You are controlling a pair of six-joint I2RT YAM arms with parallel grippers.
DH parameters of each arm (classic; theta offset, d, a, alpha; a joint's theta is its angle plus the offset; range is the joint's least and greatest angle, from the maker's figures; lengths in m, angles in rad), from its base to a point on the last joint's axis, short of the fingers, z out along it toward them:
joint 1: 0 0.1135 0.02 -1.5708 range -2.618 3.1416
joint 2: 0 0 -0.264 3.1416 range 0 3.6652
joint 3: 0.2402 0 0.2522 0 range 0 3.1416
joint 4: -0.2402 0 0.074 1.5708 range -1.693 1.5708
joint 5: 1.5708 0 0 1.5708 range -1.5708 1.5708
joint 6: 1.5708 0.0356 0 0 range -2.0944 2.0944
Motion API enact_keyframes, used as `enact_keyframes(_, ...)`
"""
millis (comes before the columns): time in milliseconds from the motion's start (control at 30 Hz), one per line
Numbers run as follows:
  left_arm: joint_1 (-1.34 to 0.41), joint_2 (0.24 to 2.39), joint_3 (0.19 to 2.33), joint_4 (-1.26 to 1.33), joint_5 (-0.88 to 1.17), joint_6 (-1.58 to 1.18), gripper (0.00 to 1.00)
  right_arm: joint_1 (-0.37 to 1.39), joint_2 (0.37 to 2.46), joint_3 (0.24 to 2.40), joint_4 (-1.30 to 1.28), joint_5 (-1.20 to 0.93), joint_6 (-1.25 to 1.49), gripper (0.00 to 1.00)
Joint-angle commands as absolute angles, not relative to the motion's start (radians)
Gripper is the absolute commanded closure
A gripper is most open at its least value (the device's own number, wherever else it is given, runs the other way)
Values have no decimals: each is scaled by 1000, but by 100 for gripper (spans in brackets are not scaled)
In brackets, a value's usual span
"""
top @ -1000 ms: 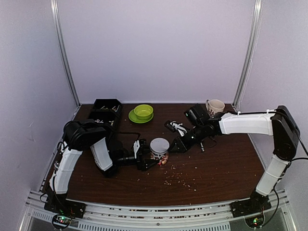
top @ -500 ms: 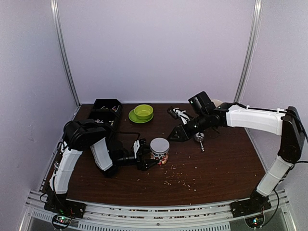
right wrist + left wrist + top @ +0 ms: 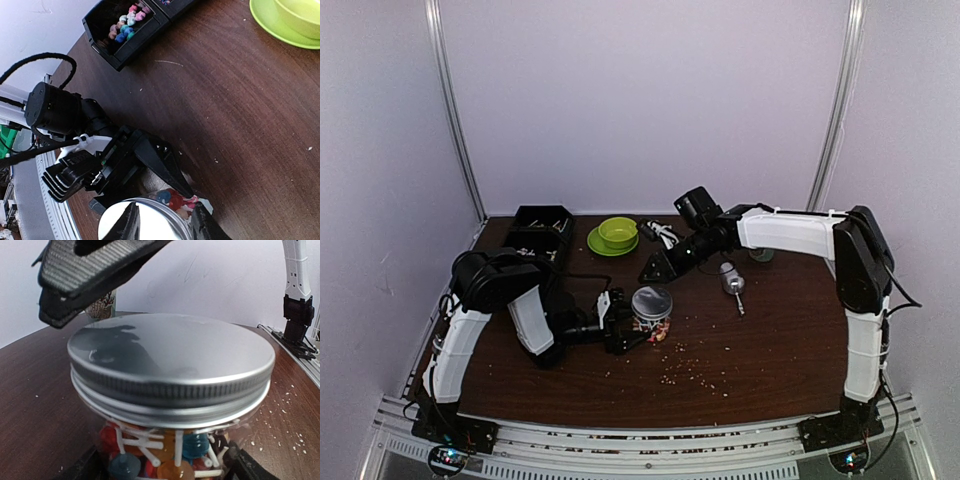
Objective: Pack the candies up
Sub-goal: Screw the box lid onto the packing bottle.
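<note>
Clamping the jar [image 3: 150,442] of candies [image 3: 192,445], the left end effector [image 3: 638,328] rests low; the right end effector [image 3: 165,220] hovers over its lid [image 3: 170,350], parted.

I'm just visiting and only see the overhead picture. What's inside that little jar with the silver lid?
Observer: The left wrist camera looks through the glass. The jar holds red, blue and orange sweets on white sticks, and the lid sits on top.
Visitor: And the black tray at the back, is anything in it?
Observer: Yes. The right wrist camera shows pink, blue and green candies heaped in one compartment of the tray.
</note>
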State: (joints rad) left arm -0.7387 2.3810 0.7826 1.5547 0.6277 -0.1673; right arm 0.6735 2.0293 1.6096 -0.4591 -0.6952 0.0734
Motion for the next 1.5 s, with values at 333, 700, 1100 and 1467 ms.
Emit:
enact_keyframes(333,-727,2431,784,1539,630,-209,25,669,2043,1565,-482,-819,22,74)
enact_keyframes(700,-727,2431,784,1538,632,-210,25,663,2043,1546,-490,-793,12,82)
enact_keyframes(1100,-726,2429,782,1539,606,-217,25,650,1924,1325,-407,-748,68,90)
enact_keyframes(1467,-724,2427,779,1538,594,-223,25,667,1801,1171,-377,-734,90,90)
